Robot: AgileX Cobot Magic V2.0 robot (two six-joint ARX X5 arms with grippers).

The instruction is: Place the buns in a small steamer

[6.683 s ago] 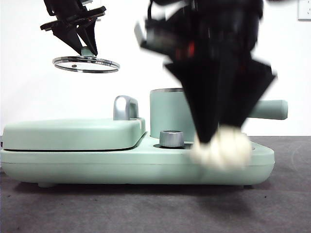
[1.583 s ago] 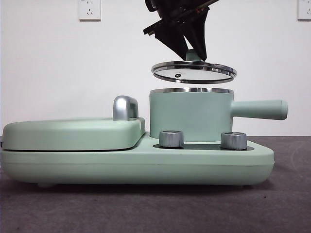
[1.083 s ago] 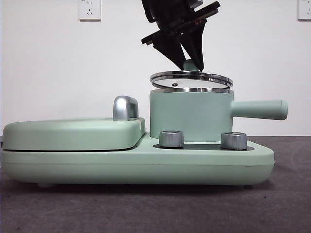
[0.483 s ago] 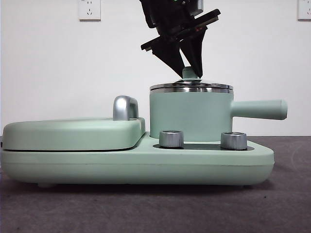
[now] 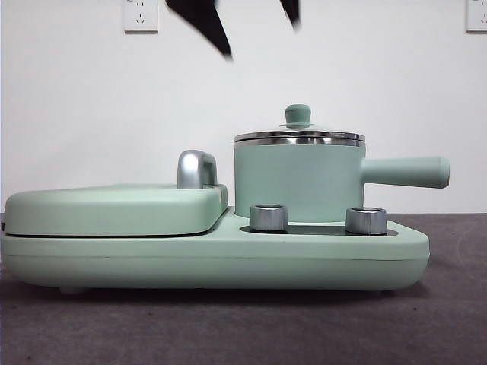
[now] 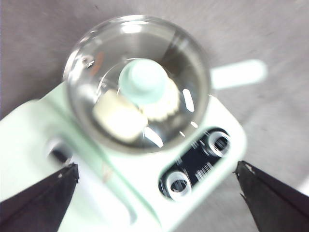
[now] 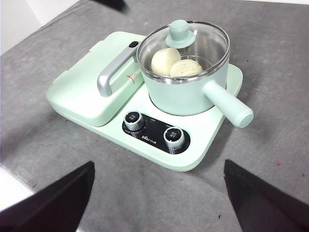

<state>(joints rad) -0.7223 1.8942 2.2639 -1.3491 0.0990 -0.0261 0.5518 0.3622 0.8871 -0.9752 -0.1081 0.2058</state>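
While the glass lid (image 7: 183,46) sits closed on the small steamer (image 7: 186,92), two buns lie side by side inside it, one smooth cream-white bun (image 7: 165,61) and one ridged shell-shaped bun (image 7: 187,68), both visible through the glass. One steamer stands on the mint-green cooker base (image 5: 213,258), beside one flat hinged griddle lid (image 5: 114,209) with a chrome handle (image 5: 196,169), and two steel knobs (image 5: 268,217) sit at the front on the cooker base. Spread wide, the left pincer (image 6: 154,193) hovers above the lid's green knob (image 6: 143,81), and the right pincer (image 7: 159,203) is likewise spread, well apart from the cooker.
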